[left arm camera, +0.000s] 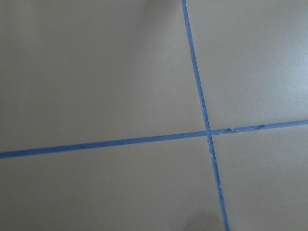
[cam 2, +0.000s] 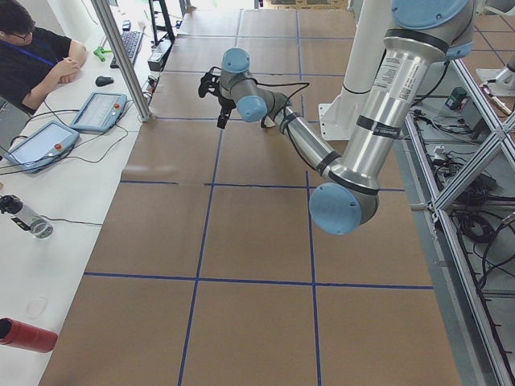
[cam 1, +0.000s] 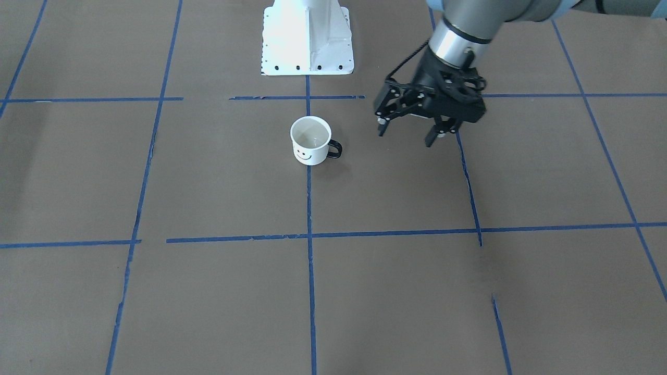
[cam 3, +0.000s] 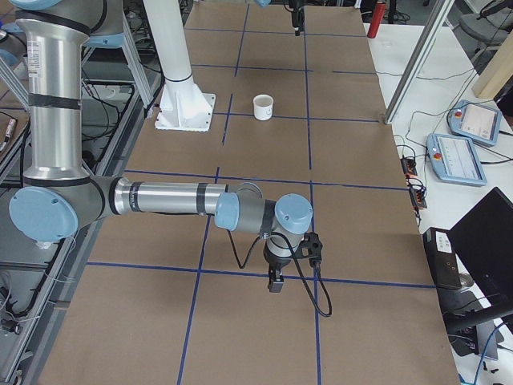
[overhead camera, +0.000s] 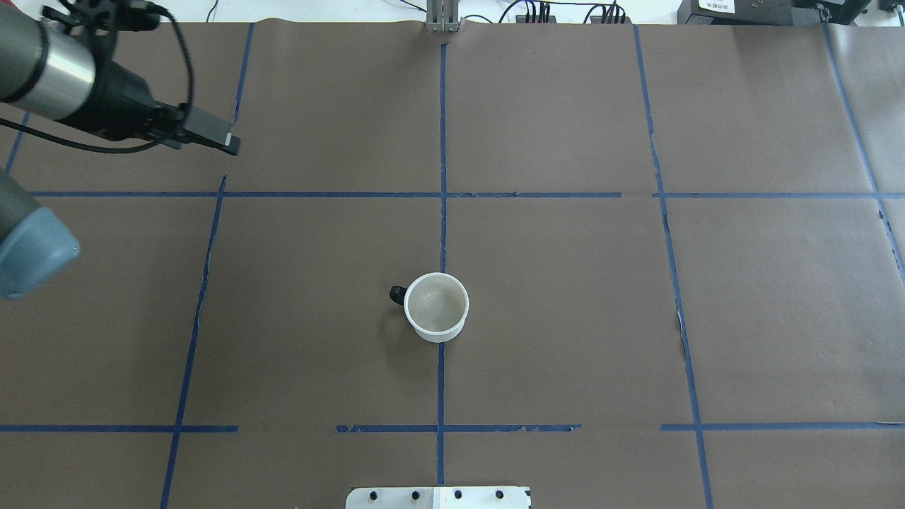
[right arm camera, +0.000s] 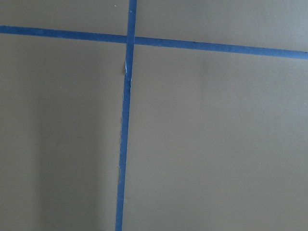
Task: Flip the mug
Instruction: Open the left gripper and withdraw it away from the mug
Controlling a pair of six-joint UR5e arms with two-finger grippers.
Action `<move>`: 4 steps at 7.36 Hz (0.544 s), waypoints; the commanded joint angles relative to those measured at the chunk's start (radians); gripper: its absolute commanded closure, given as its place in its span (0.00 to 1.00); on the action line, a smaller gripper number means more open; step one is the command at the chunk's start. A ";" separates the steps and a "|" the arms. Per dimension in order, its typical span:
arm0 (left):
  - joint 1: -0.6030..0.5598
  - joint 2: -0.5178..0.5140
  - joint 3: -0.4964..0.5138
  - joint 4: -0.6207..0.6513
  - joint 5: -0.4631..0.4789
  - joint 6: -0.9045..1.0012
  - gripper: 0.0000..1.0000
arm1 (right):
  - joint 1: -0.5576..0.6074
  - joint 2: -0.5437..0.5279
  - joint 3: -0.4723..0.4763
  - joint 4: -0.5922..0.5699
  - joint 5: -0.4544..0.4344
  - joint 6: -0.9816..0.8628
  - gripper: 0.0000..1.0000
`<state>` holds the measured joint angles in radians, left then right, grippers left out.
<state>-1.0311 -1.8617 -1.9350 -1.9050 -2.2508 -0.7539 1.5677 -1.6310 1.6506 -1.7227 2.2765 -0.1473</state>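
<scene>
Jaws of my left gripper [cam 1: 406, 134] stand apart, holding nothing; the same goes for the right gripper [cam 3: 275, 282].
I see the small white enamel-style mug with a black smiley face [cam 1: 311, 140] upright on a blue tape line [cam 1: 309, 208], handle toward the left gripper, clear of both grippers.

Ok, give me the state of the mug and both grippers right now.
mug: upright, mouth up, empty, handle toward the robot's left, not held.
left gripper: open, holding nothing, apart from the mug.
right gripper: far from the mug; open.
</scene>
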 commanded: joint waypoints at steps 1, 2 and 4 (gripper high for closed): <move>-0.175 0.161 0.078 -0.042 -0.053 0.338 0.00 | 0.000 -0.001 0.000 0.000 0.000 0.000 0.00; -0.254 0.188 0.150 -0.040 -0.047 0.487 0.00 | 0.000 0.000 0.000 0.000 0.000 0.000 0.00; -0.422 0.252 0.281 -0.020 0.019 0.725 0.00 | 0.000 -0.001 0.000 0.000 0.000 0.000 0.00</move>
<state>-1.3442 -1.6522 -1.7342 -1.9374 -2.2588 -0.1680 1.5677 -1.6311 1.6506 -1.7226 2.2764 -0.1473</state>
